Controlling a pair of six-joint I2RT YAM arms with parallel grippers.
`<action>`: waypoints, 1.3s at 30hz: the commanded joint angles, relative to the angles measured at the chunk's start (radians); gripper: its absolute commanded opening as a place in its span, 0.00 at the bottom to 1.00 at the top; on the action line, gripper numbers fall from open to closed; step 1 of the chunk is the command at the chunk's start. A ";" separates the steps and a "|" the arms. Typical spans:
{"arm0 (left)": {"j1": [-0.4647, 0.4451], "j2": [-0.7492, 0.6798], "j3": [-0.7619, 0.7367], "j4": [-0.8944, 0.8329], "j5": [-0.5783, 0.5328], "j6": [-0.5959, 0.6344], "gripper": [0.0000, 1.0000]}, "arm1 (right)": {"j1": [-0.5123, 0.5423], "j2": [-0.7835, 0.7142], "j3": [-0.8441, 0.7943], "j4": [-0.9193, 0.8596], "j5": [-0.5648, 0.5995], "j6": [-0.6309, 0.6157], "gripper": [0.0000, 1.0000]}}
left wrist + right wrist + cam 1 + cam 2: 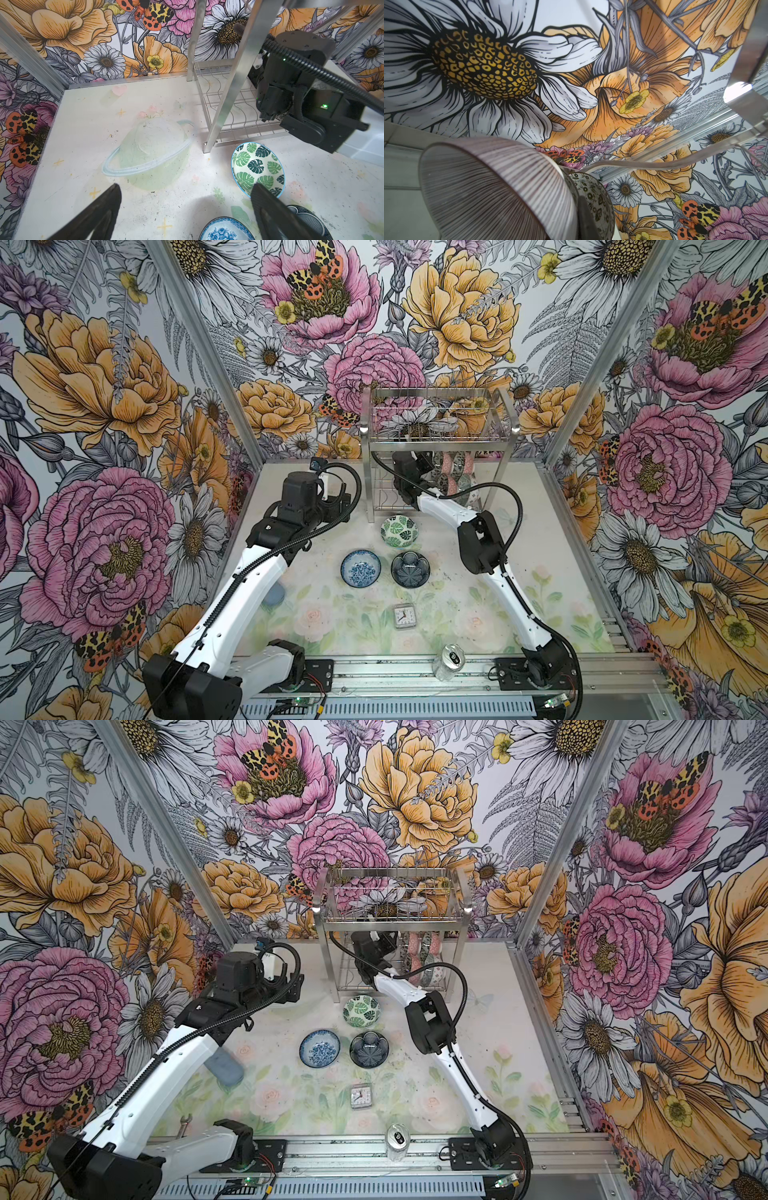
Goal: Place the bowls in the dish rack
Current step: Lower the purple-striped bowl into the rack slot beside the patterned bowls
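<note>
Bright even light, soft shadows — wide-angle edge distortion

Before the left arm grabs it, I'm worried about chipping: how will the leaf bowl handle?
The leaf bowl looks like glazed ceramic: probably stiff, heavyish for its size, and chippable against the nearby rack. Its glossy surface may slip in a grip. Sitting upright, wide and low, it would likely slide, not tip, if pushed.

No readable text, clock (404,616) face numerals seemingly too small
</note>
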 commanded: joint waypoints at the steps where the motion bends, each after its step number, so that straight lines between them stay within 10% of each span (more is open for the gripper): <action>1: 0.007 -0.001 -0.012 0.024 0.021 0.016 0.99 | -0.001 0.032 0.073 0.015 0.029 -0.031 0.00; 39: 0.017 0.016 -0.011 0.022 0.033 0.013 0.99 | -0.002 0.169 0.243 -0.150 -0.076 -0.045 0.00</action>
